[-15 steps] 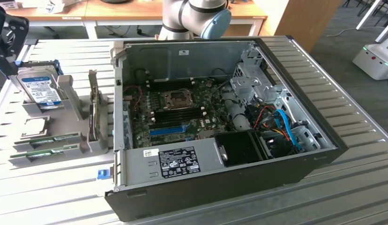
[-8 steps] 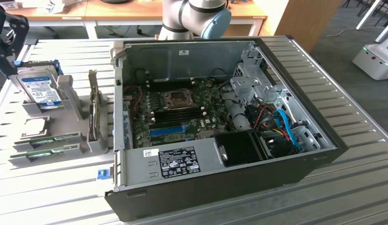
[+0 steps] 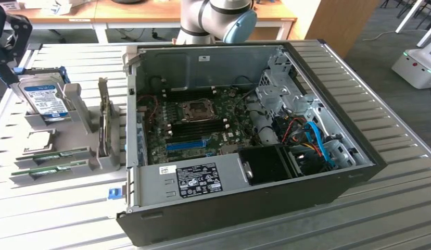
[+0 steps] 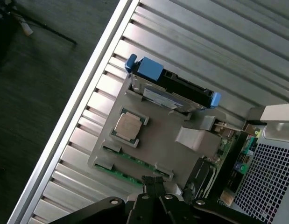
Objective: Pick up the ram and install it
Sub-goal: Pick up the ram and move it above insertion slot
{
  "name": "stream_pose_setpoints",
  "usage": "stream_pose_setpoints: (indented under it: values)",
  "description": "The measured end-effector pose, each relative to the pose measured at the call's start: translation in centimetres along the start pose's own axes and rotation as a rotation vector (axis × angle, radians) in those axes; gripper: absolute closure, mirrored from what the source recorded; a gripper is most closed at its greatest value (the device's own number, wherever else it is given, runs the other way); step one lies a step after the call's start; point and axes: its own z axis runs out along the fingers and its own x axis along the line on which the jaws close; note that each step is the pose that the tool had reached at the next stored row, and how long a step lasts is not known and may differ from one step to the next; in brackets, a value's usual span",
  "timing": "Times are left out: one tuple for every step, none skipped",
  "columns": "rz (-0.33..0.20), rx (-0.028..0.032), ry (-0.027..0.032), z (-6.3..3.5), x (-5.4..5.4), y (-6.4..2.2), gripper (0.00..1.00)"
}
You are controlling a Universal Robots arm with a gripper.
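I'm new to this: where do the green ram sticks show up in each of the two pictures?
Exterior view: the ram sticks lie in the gray holder's slots at the exterior view's left, beside the open computer case.
Wrist view: the ram sticks are in the same holder, across the square processor chip from the hard drive.
Shared landmark: the hard drive in its blue bracket.

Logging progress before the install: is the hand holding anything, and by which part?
Nothing. The hand is empty above the holder; both ram sticks lie in its slots.
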Motion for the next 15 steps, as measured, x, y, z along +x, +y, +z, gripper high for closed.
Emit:
stream_pose_setpoints:
  values:
    - [-0.018, -0.0004, 0.0008, 0.00, 0.00, 0.00, 0.89]
    - [-0.037, -0.0008, 0.0017, 0.00, 0.00, 0.00, 0.89]
    - [-0.054, -0.0013, 0.0025, 0.00, 0.00, 0.00, 0.89]
    - [-0.072, -0.0017, 0.0033, 0.00, 0.00, 0.00, 0.89]
    - [-0.091, -0.0021, 0.0040, 0.01, 0.00, 0.00, 0.89]
    - [-0.108, -0.0025, 0.0049, 0.00, 0.00, 0.00, 0.89]
    - [-0.125, -0.0029, 0.0057, 0.01, 0.00, 0.00, 0.89]
    - [-0.143, -0.0033, 0.0065, 0.01, 0.00, 0.00, 0.89]
    - [-0.162, -0.0037, 0.0074, 0.01, 0.00, 0.00, 0.89]
    - [-0.180, -0.0042, 0.0082, 0.01, 0.00, 0.00, 0.89]
    - [-0.197, -0.0046, 0.0090, 0.01, 0.00, 0.00, 0.89]
    - [-0.215, -0.0050, 0.0097, 0.01, 0.00, 0.00, 0.89]
    - [-0.233, -0.0054, 0.0106, 0.01, 0.00, 0.00, 0.89]
    - [-0.251, -0.0058, 0.0114, 0.01, 0.00, 0.00, 0.89]
    - [-0.270, -0.0063, 0.0122, 0.01, 0.00, 0.00, 0.89]
